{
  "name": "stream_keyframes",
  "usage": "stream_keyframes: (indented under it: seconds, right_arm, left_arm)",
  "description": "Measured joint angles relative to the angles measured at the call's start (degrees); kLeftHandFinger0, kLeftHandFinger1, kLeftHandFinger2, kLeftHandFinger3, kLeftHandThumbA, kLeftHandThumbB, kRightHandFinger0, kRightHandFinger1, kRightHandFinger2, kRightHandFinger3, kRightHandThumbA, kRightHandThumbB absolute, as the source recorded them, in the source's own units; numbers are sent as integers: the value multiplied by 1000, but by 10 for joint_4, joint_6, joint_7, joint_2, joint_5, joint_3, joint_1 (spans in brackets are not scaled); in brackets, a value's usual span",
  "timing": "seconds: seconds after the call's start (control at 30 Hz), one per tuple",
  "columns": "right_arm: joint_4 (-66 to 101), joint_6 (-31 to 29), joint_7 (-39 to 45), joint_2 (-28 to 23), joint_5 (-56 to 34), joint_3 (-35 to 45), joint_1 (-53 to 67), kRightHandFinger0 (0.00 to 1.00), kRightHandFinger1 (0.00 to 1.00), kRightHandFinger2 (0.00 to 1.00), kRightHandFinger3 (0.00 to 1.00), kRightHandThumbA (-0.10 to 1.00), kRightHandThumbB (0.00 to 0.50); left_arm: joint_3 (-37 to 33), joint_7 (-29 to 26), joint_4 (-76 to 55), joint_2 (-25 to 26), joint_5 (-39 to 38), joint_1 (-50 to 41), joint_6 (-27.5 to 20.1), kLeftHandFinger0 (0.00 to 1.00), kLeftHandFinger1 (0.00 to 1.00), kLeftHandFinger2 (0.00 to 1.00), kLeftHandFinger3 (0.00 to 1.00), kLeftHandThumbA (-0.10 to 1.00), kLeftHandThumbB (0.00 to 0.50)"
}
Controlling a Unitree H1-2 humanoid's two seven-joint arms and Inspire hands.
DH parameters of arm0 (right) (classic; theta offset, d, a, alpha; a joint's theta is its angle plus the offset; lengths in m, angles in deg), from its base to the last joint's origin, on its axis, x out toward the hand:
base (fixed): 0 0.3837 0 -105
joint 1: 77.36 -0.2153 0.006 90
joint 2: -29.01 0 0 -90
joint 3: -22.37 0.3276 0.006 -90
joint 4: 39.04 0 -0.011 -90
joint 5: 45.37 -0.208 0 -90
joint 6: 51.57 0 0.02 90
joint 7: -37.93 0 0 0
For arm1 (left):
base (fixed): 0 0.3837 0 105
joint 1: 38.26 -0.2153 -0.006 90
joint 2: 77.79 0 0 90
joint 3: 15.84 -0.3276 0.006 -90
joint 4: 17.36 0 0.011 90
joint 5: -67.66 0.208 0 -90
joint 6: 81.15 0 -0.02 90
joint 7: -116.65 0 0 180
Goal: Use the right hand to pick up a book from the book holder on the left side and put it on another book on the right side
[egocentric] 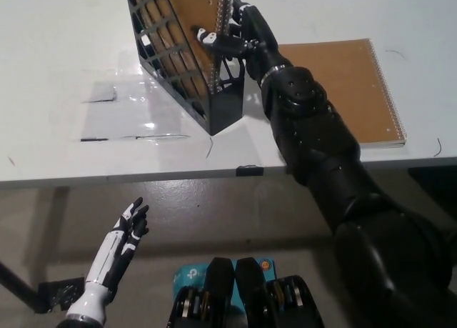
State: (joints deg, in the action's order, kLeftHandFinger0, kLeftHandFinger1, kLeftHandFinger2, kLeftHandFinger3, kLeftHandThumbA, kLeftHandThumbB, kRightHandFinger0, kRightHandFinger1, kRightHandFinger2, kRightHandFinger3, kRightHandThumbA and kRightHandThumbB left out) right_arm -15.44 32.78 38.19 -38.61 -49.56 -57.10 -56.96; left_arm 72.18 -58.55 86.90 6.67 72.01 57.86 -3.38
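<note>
Right hand [239, 33] grips book [196, 13] above holder [207, 92].

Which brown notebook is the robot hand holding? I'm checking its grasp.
The upright one in the black holder, gripped by the right robot hand; the other lies flat.

Book [200, 13] top cut off by frame edge; lower part hidden, probably inside holder [187, 78].

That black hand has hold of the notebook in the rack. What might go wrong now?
The right hand pinches the notebook only at its spiral edge, so it could slip or swing. The notebook is still partly inside the black book holder, so it might snag and drag or tip the holder. The left hand hangs below the table.
</note>
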Motion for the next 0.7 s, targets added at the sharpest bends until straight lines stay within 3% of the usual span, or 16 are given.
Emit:
stream_keyframes:
  seconds: [0.2, 0.33, 0.7]
  right_arm:
    - [52, 22, 3, 6, -42, 45, -7, 0, 371, 783, 789, -100, 117]
    - [95, 39, 4, 5, -65, 59, -21, 0, 414, 800, 786, -100, 109]
    - [184, 76, 2, -3, -97, 67, -85, 0, 396, 784, 811, -100, 91]
  left_arm:
    - [-3, 1, 0, 0, 0, 0, 0, 912, 1000, 1000, 1000, 921, 99]
    - [-6, 1, 4, 0, 1, 2, -4, 887, 1000, 1000, 997, 952, 129]
    - [-13, 0, 12, 2, 16, 8, -17, 870, 1000, 1000, 986, 978, 115]
